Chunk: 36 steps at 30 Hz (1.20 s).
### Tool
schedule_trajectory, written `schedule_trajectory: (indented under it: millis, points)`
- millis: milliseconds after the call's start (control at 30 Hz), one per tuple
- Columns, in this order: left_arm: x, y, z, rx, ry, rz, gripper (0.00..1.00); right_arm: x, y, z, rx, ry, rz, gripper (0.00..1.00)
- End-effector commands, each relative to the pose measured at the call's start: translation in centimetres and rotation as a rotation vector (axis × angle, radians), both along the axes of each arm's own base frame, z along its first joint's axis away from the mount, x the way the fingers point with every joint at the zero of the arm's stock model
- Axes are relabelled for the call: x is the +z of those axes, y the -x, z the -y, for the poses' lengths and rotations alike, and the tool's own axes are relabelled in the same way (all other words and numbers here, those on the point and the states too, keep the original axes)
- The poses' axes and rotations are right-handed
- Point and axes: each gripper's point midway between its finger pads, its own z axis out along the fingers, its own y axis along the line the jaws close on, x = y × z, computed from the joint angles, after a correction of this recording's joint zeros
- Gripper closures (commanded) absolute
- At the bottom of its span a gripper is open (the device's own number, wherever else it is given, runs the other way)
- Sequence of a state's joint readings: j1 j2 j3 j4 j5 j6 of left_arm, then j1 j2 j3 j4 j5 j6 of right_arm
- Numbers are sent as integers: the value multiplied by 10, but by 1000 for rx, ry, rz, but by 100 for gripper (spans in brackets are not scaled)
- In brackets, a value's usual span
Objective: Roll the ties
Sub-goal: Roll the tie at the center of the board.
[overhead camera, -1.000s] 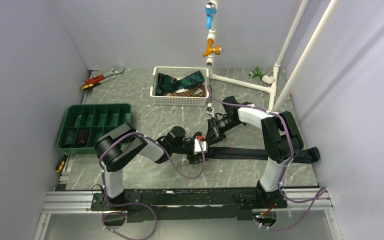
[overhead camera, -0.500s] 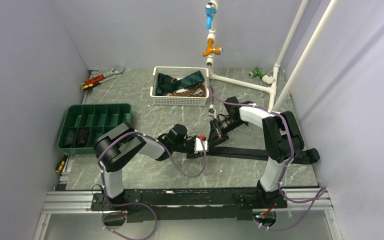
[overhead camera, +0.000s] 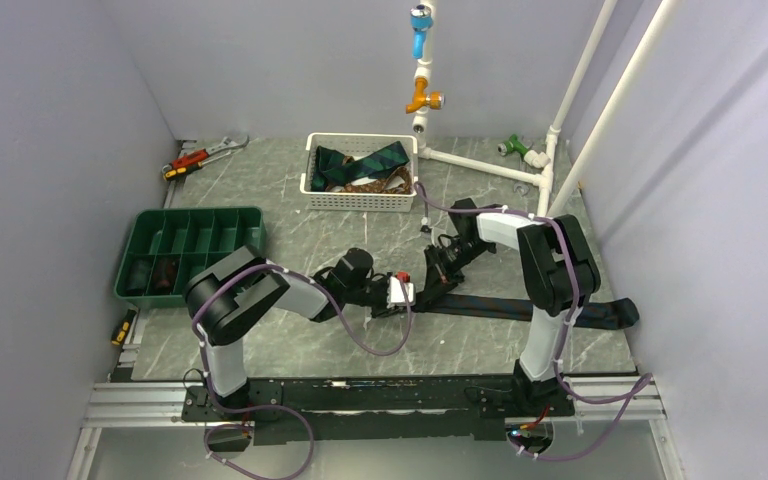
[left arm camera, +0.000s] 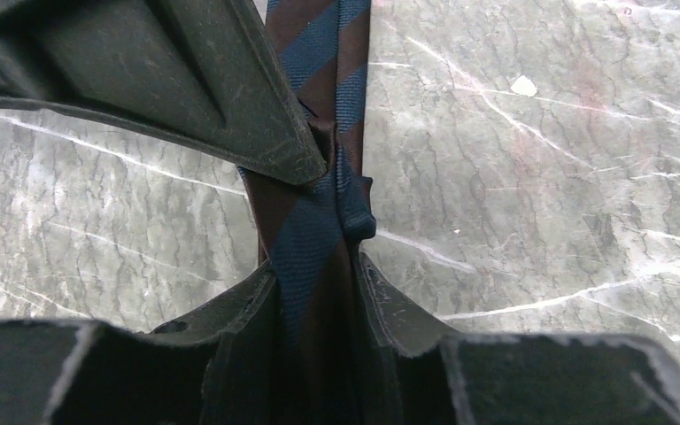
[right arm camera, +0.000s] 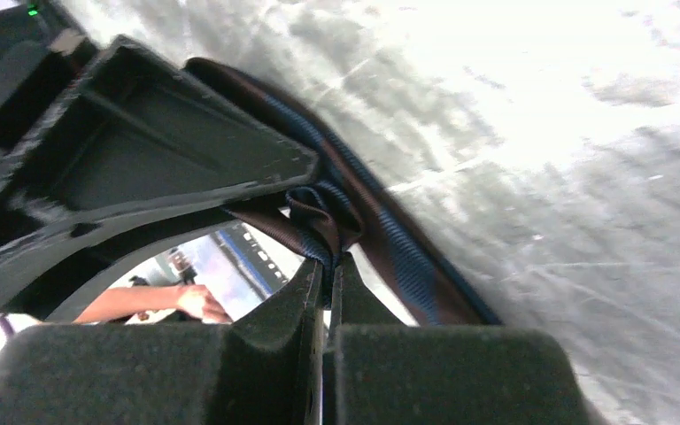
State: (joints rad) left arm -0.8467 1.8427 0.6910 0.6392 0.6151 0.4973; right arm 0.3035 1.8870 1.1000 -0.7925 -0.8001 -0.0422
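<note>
1. Since the earlier frame the left end effector point(overhead camera: 397, 294) has narrowed from spread to gripping, and the right arm has leaned slightly leftward.
2. Far left, the green plastic compartment tray point(overhead camera: 196, 211) holds two dark bundles point(overhead camera: 153, 272) (rolled ties, I judge), so some work looks done.
3. The left end effector squeezes the navy-and-maroon striped fabric tie point(left arm camera: 319, 53) across its width.
4. Behind, the white slotted basket point(overhead camera: 360, 200) holds more unrolled ties point(overhead camera: 365, 163).
5. The right end effector point(right arm camera: 326, 266), pressed together, pinches a small fold of that tie. The rest lies flat rightward on the grey marbled tabletop point(overhead camera: 290, 200), so rolling has barely begun.
</note>
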Motion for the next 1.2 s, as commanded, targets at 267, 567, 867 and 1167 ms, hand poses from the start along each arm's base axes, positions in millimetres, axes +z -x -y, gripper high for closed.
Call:
schedule_trajectory:
  millis: [267,567,867,1167]
  points:
    - [5,-2,-52,51,29,-112,25,-53,-20,34,32,229,101,100]
    - [13,-3,-15,7,47,-95,4,-43,-21,24,28,180,116,100]
    - [-9,-6,26,23,10,-124,13,-2,-27,2,5,37,151,100]
    - [-31,2,2,42,-85,-114,59,29,-25,-4,-9,-15,154,100]
